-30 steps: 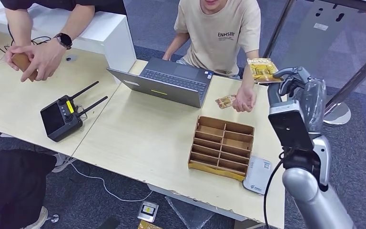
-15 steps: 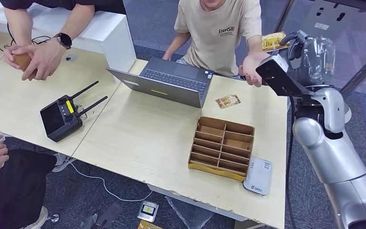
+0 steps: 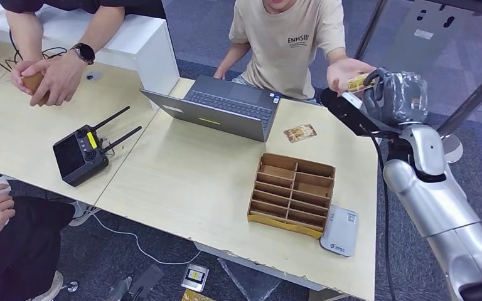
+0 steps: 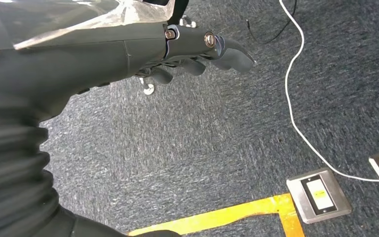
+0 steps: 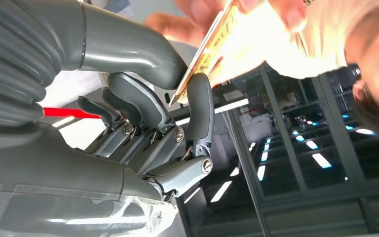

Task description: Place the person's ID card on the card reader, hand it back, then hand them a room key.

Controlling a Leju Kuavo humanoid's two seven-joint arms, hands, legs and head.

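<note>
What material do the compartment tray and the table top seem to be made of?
The compartment tray looks like brown cardboard or thin wood board: matte, flat slotted dividers. The table top looks like pale wood-grain laminate, smooth and slightly glossy, chipped along its front edge.

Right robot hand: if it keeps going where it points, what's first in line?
Likely the person's hand: the right robot hand holds the card against it. Depth looks near zero.

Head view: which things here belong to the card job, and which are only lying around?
Job: yellow printed card pinched by right robot hand, person's open hand, white flat card reader, second card on table.
Lying about: grey laptop, black remote controller, brown divided box.
</note>
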